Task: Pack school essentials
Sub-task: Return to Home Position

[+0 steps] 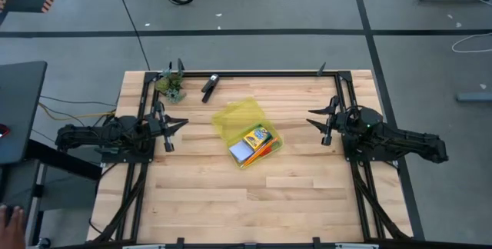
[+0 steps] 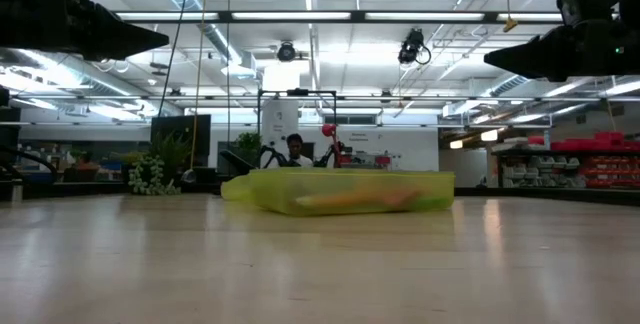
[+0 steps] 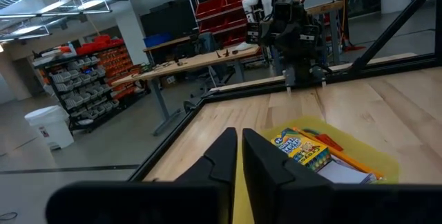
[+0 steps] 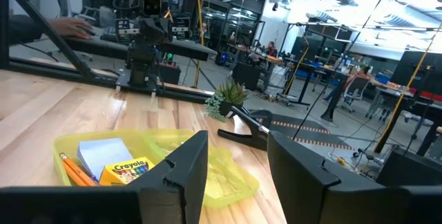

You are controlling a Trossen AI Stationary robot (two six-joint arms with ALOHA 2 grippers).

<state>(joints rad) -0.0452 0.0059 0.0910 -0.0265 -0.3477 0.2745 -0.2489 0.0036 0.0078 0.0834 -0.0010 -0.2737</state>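
One translucent yellow plastic case (image 2: pixel 350 190) sits at the middle of the wooden bench (image 1: pixel 231 203), its single lid (image 1: pixel 233 115) folded open and lying flat on the far side.

Inside the case, seen from above:
- One yellow-green crayon box (image 1: pixel 258 137). The word "Crayola" can be read on it in the right wrist view.
- One pale blue-white note pad (image 1: pixel 241 154), just beside the crayon box.
- A small bunch of thin orange pencils (image 1: pixel 269 151), along the crayon box's other side. There are at least two, but an exact count cannot be made.

A red item can also be made out in the case, beside the pencils.

One black elongated clip-like object (image 1: pixel 210 87) lies on the bench beyond the case, near the far edge. One small green plant (image 1: pixel 172 87) stands close to it.

The left gripper (image 3: pixel 239 141) hangs above the bench's left side, well apart from the case. Its fingers are drawn almost together with only a thin slit between them, and they hold nothing. The right gripper (image 4: pixel 237 141) hangs above the right side, also well apart from the case, with its fingers partly open and empty.
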